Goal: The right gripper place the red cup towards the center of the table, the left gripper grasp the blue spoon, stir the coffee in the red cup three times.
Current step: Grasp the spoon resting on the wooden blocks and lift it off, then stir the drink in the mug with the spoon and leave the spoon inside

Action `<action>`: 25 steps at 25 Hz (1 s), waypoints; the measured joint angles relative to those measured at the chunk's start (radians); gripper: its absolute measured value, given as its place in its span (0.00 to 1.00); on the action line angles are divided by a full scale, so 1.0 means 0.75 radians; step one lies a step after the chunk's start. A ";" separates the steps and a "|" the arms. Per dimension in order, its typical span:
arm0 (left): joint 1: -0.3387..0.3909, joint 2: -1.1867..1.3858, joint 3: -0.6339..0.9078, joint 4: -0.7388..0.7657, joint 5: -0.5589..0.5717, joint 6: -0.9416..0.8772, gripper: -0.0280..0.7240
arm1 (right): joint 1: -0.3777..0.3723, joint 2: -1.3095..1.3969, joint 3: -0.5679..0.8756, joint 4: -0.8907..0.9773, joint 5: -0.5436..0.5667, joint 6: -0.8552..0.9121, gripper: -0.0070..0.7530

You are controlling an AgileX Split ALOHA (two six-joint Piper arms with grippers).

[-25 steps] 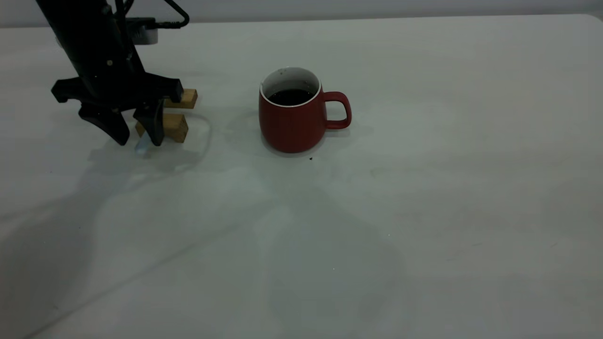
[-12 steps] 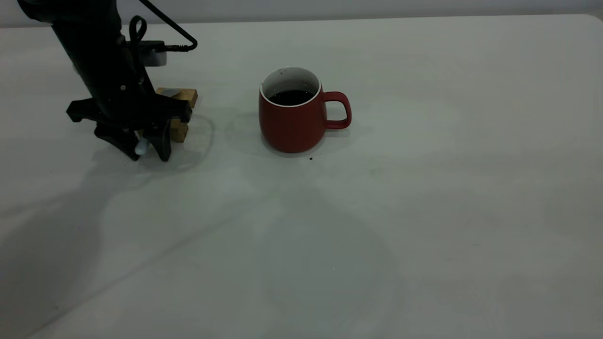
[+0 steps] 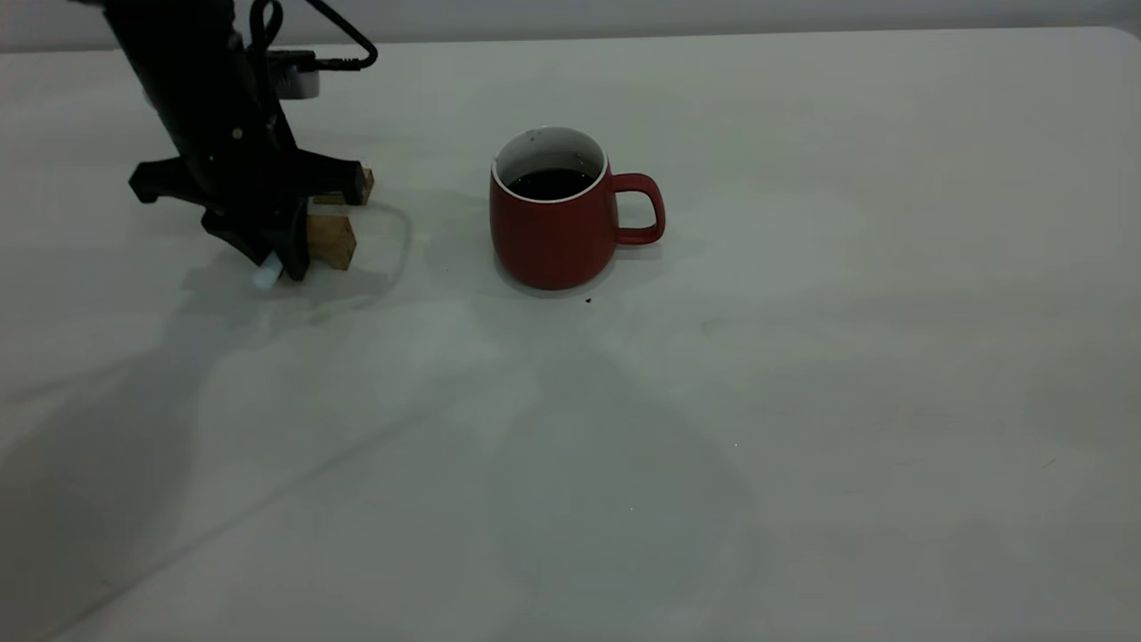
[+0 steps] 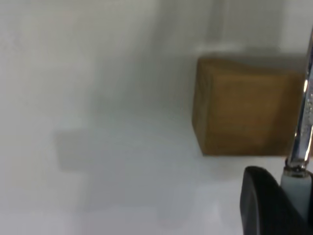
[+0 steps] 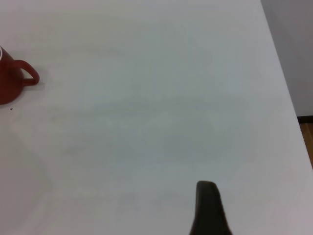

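We find no brand, label or writing on anything in view. In the exterior view the left hand [image 3: 272, 259] stands at the far left of the worktop [image 3: 802, 357], its fingers drawn close on the pale end of the blue spoon [image 3: 266, 272], which pokes out below the fingertips just above the surface. Just behind and beside it sit two wooden blocks: the nearer block [image 3: 331, 242] and the farther block [image 3: 357, 190], the latter mostly hidden by the hand. The red cup [image 3: 557, 223] stands upright near the middle, well apart from the left hand, handle turned to the right, with dark coffee [image 3: 550, 184] inside.

The left wrist view adds what the exterior one hides: the spoon's shiny metal neck [image 4: 304, 117] rising from the pale blue handle, pressed against a black finger [image 4: 264, 200], with one wooden block close by. The right wrist view shows only one dark fingertip of the right hand [image 5: 208, 208] over bare worktop, with the cup far off; we cannot tell how far that hand is open.
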 joint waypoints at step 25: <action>-0.067 -0.099 -0.475 -1.643 0.685 -0.858 0.20 | 0.000 0.000 0.000 0.000 0.000 0.000 0.76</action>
